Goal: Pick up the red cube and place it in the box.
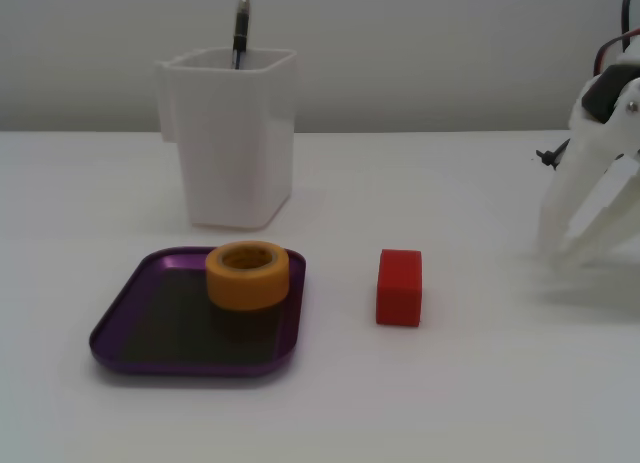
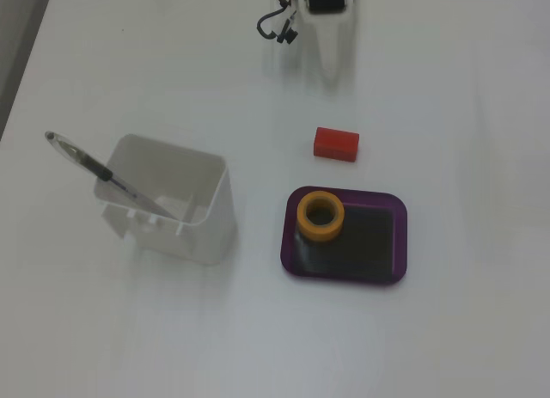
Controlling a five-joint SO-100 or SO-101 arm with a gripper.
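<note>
Nearest, the shallow purple metallic box [image 1: 130, 313] holds an orange-yellow tape roll [image 1: 247, 274]. At its 3 o'clock stands the small red plastic cube [image 1: 399, 287], untouched. Farther right, the white gripper [image 1: 575, 248] hangs shut, empty; approach comes next.

No readable text, label, brand, number or sign shows in either fixed view
</note>
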